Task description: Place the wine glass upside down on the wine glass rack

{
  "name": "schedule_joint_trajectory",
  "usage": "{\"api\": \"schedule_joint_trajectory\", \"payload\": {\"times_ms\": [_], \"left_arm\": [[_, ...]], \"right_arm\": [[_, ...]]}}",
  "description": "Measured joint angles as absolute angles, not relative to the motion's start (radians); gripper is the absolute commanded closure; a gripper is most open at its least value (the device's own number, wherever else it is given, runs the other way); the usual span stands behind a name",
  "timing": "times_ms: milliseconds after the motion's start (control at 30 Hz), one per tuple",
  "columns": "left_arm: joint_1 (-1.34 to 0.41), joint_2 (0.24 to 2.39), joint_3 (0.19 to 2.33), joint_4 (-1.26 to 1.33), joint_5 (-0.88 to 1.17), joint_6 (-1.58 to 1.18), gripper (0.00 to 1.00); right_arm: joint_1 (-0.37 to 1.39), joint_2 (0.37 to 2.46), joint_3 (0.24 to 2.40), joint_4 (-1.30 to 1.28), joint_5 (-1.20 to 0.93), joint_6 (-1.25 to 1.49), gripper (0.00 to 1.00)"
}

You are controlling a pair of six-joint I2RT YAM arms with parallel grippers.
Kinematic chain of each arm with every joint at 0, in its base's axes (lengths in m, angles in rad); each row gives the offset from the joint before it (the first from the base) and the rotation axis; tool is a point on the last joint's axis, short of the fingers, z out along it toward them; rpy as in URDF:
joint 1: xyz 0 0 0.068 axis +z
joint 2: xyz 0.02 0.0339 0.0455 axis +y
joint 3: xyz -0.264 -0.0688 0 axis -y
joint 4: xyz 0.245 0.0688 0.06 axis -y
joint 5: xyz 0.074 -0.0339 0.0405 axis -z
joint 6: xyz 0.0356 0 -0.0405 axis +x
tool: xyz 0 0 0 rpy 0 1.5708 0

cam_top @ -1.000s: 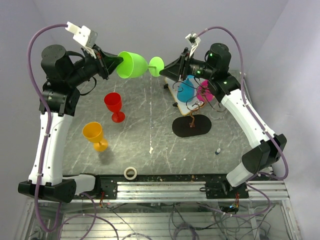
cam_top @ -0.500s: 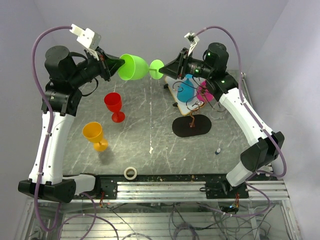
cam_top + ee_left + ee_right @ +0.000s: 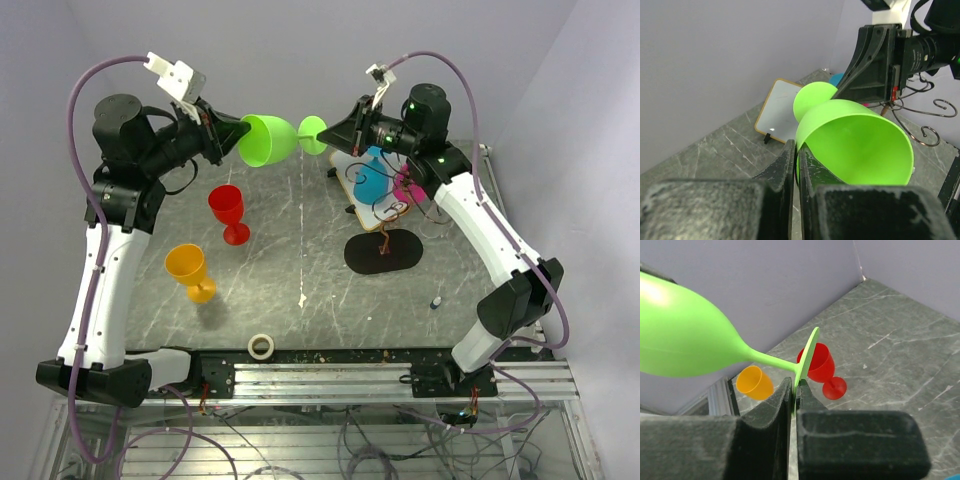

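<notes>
We see a green wine glass [image 3: 268, 138] held on its side in mid-air, well above the desk, spanning the gap between our two hands. It reads as a handover. The left hand [image 3: 232, 132] is pinched nearly closed on the bowl's rim. The right hand [image 3: 330, 135] is pinched just as narrowly on the edge of the foot, a grip that, we judge, helps keep the glass on its side. The wine glass rack [image 3: 365, 255] stands below the right hand and a little to its right, with a blue glass [image 3: 372, 178] and a pink glass [image 3: 408, 185] already on it.
</notes>
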State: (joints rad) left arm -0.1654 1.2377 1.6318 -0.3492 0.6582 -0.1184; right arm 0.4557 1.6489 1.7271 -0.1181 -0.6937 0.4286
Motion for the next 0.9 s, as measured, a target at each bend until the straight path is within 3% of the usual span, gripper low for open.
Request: {"api": "schedule_joint_trajectory", "payload": {"times_ms": [300, 633, 900], "left_arm": [[-0.167, 1.222, 1.588, -0.350, 0.656, -0.112, 0.74], [-0.168, 1.203, 1.571, -0.350, 0.639, -0.101, 0.38], [-0.168, 1.186, 1.561, -0.364, 0.586, -0.066, 0.26]], "right_arm": [[0.442, 1.651, 1.766, -0.155, -0.642, 0.380, 1.00], [0.362, 1.638, 1.763, -0.163, -0.664, 0.366, 1.00], [0.313, 1.605, 1.754, -0.170, -0.680, 0.326, 1.00]]}}
